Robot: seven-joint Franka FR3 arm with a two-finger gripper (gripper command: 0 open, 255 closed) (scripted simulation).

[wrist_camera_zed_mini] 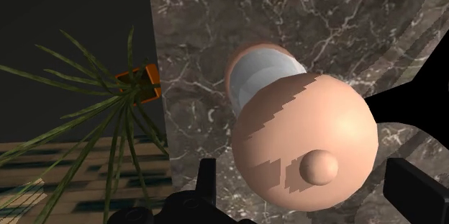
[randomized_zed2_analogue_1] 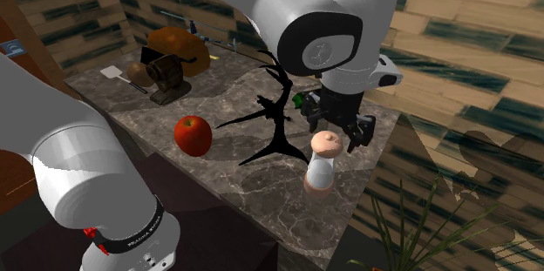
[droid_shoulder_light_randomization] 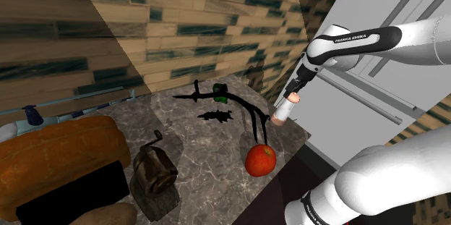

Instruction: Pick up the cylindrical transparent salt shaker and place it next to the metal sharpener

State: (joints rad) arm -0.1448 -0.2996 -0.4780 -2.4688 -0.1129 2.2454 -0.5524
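The salt shaker [droid_shoulder_light_randomization: 282, 110] stands upright on the marble counter [droid_shoulder_light_randomization: 217, 144], close to its edge; it has a clear body with a pinkish cap and base [randomized_zed2_analogue_1: 320, 164]. My gripper [randomized_zed2_analogue_1: 337, 128] hovers just above the cap, open. In the wrist view its fingers [wrist_camera_zed_mini: 206, 178] stand apart on either side of the cap [wrist_camera_zed_mini: 306, 150] without touching it. The sharpener [droid_shoulder_light_randomization: 154, 168] is a dark brown metal block with a crank; it sits at the counter's other end [randomized_zed2_analogue_1: 166, 73], beyond the apple.
A red apple [droid_shoulder_light_randomization: 260, 160] lies between shaker and sharpener. A black branching stand [randomized_zed2_analogue_1: 275, 121] with a green item [droid_shoulder_light_randomization: 220, 95] rises behind the shaker. A bread loaf [droid_shoulder_light_randomization: 58, 155] is past the sharpener. A potted plant [wrist_camera_zed_mini: 93, 129] stands below the counter edge.
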